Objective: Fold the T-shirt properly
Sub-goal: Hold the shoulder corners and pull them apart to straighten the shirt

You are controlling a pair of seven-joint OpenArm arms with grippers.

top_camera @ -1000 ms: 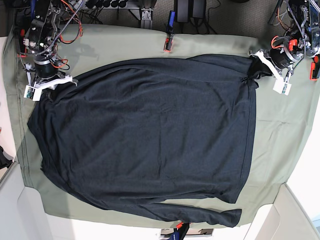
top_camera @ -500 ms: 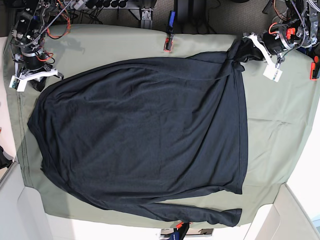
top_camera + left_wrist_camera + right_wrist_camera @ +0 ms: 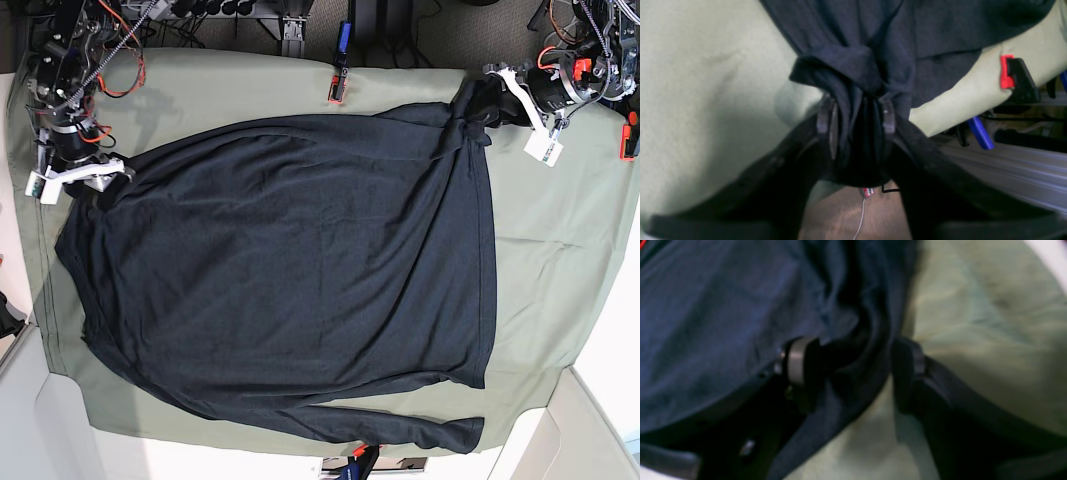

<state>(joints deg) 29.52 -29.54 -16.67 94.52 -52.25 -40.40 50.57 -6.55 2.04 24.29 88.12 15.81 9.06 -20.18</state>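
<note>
The dark navy T-shirt [image 3: 290, 280] lies spread on the sage-green cloth [image 3: 550, 260], with one long sleeve [image 3: 400, 430] along the near edge. My left gripper [image 3: 497, 100] is at the far right and is opening around a bunched corner of the T-shirt [image 3: 853, 66]; its fingers [image 3: 825, 116] are still around the fabric, lifted above the cloth. My right gripper [image 3: 92, 183] is at the far left. In its wrist view the gripper [image 3: 853, 370] has a fold of T-shirt [image 3: 723, 313] between its fingers [image 3: 796, 361].
A red clamp [image 3: 335, 90] holds the cloth at the far edge and also shows in the left wrist view [image 3: 1007, 71]. Another red clamp [image 3: 628, 135] sits at the right edge. White table corners [image 3: 590, 430] lie beyond the cloth at the near side.
My left gripper pulled its shirt corner up and inward, then held still. My right gripper went up and out, then came back down and inward.
</note>
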